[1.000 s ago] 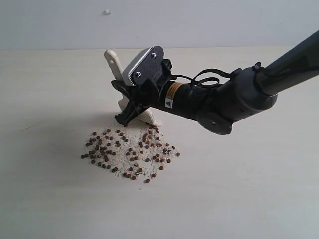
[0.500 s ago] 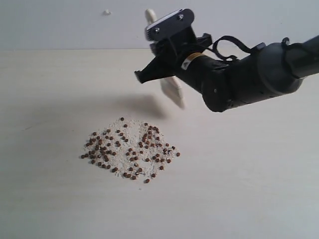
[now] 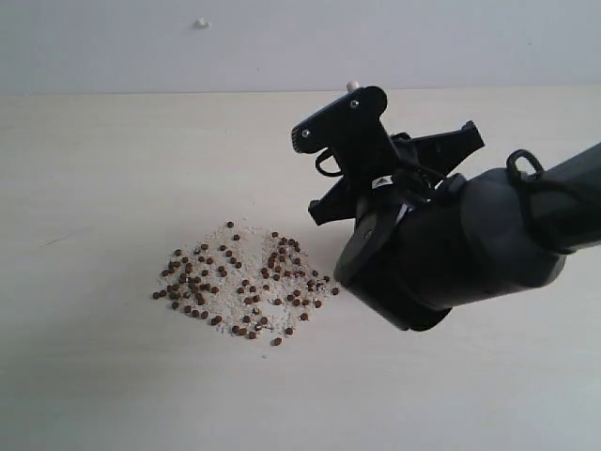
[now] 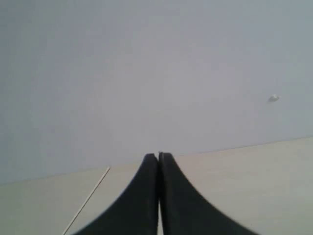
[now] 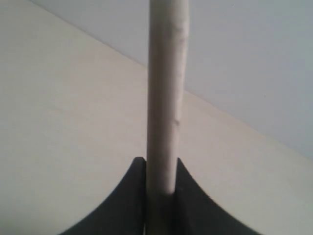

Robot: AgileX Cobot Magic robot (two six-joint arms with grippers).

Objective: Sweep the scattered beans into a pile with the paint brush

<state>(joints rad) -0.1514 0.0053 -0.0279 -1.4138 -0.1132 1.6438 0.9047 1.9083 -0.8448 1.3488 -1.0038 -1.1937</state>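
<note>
The beans (image 3: 244, 287), small reddish-brown dots mixed with white crumbs, lie in a loose patch on the pale table (image 3: 113, 188). My right gripper (image 3: 366, 150) hangs above the table to the right of the patch, clear of it. In the exterior view only the pale end of the paint brush (image 3: 352, 85) shows above the wrist. The right wrist view shows the right gripper (image 5: 161, 164) shut on the paint brush (image 5: 165, 93), seen edge-on as a pale bar. The left gripper (image 4: 158, 155) is shut with nothing in it and faces the wall.
A grey wall (image 3: 423, 38) rises behind the table's far edge and bears a small white mark (image 3: 200, 23). The bulky black right arm (image 3: 460, 254) hides the table to the right of the beans. A thin line (image 4: 88, 200) crosses the table in the left wrist view.
The right gripper lifted the brush off the table behind the beans, swung right and turned, so the wrist now hides most of the brush. The beans have not moved.
</note>
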